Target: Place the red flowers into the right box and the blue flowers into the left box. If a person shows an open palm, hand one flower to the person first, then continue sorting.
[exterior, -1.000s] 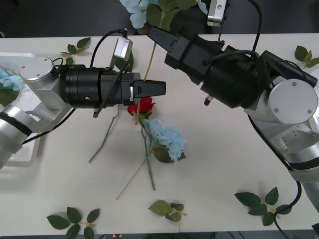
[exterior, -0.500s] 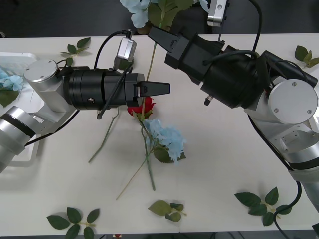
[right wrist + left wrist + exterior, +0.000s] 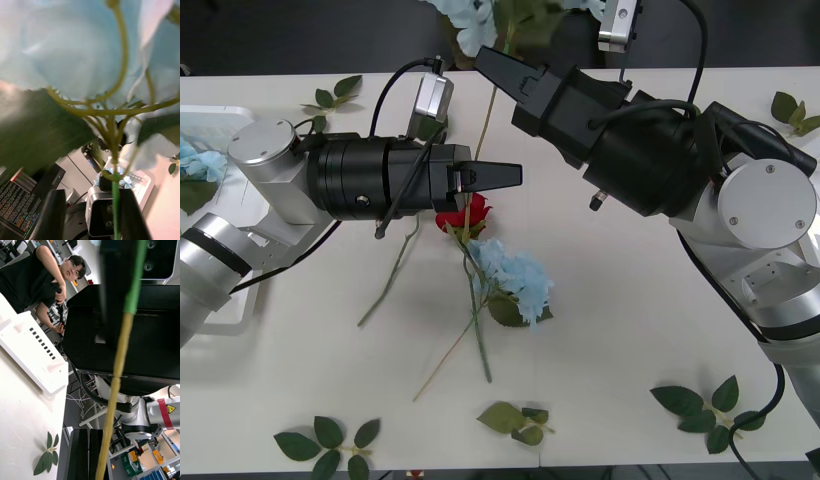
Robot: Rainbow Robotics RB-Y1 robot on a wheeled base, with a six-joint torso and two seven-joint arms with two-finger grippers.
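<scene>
From the front camera I see the left box [image 3: 220,118] at the table's [image 3: 620,330] left edge with a blue flower [image 3: 190,160] in it, while a red flower [image 3: 463,216] and a second blue flower [image 3: 515,278] lie mid-table under my left gripper [image 3: 498,175], whose fingers look pressed together on a tan stem. My right gripper [image 3: 492,68] is letting go of a third blue flower [image 3: 475,15] on that stem; my right wrist camera shows that stem [image 3: 115,210] loose between the fingers below the bloom [image 3: 71,45]. My left wrist camera adds a white slotted tray [image 3: 33,348] on the table, and the tan stem [image 3: 116,382] close before it.
</scene>
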